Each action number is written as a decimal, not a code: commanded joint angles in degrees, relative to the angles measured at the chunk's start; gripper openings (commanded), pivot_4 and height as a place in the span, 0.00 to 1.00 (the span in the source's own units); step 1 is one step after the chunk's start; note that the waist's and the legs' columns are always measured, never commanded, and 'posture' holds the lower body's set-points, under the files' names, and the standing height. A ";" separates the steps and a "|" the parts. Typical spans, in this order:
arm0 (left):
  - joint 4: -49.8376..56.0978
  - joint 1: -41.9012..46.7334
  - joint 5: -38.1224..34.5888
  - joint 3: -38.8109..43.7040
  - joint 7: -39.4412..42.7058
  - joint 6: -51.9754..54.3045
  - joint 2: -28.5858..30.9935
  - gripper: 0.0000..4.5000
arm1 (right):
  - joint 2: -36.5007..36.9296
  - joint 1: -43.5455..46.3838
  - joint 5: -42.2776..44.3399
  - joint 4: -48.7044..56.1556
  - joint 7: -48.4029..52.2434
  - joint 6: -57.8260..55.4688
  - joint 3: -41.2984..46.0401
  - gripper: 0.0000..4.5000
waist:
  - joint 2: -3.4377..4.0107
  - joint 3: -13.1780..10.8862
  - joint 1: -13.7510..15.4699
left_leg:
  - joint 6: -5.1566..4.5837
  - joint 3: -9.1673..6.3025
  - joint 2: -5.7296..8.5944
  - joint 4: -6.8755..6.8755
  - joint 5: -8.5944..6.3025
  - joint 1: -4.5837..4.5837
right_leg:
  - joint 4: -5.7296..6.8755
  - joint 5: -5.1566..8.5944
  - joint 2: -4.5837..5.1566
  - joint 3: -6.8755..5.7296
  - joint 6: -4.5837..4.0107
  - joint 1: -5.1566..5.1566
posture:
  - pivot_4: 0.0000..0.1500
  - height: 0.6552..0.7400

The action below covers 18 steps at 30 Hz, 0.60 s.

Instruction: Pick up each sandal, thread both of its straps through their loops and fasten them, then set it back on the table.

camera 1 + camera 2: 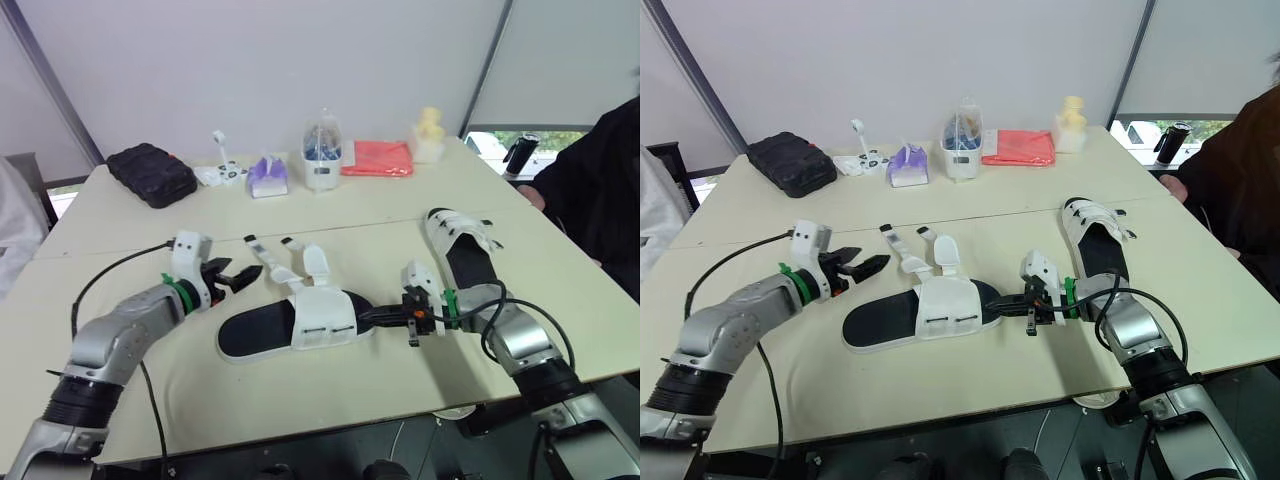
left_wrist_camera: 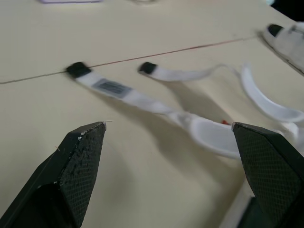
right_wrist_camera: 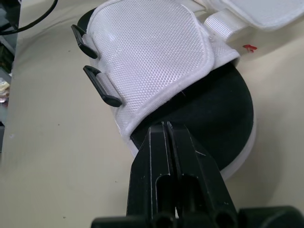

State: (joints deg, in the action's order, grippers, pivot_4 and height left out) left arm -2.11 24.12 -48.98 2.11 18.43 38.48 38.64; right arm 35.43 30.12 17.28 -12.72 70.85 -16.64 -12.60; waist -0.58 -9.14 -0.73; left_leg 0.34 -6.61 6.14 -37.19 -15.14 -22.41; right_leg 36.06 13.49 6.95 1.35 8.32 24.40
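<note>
Left gripper (image 1: 243, 276) jaws wide beside straps (image 1: 268, 258), right gripper (image 1: 375, 317) closed, seemingly touching sandal (image 1: 318, 318)

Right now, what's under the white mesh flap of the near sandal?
The black footbed runs under the mesh flap and shows at both ends. The stretch beneath the flap is covered, so anything lying inside there is hidden.
</note>
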 commanded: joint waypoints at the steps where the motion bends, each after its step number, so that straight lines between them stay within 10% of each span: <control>1: -2.16 1.81 -0.19 3.94 -0.16 3.92 -2.17 0.99 | -0.94 1.03 -2.19 0.12 0.44 1.92 -0.98 0.00 | -0.02 0.01 0.10 | 0.00 0.00 0.00 -0.01 0.00 0.00 | 0.00 0.00 0.00 0.00 0.00 -0.01 | 1.00 1.00; 18: -36.93 22.06 7.67 10.64 0.74 2.85 -19.54 0.99 | -6.16 2.31 -6.66 -5.66 0.79 5.05 -2.72 0.00 | -0.23 0.14 -0.12 | 0.36 0.01 -0.01 -0.03 0.20 0.03 | -0.01 -0.04 -0.03 -0.03 -0.07 -0.04 | 1.00 1.00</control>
State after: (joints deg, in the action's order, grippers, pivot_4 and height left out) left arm -35.02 44.14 -43.96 11.62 18.61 44.79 18.91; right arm 30.22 32.42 11.51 -18.30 71.74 -11.51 -14.15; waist -0.81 -9.00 -0.85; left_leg 0.70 -6.60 6.13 -37.21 -14.93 -22.38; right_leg 36.05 13.45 6.92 1.32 8.25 24.36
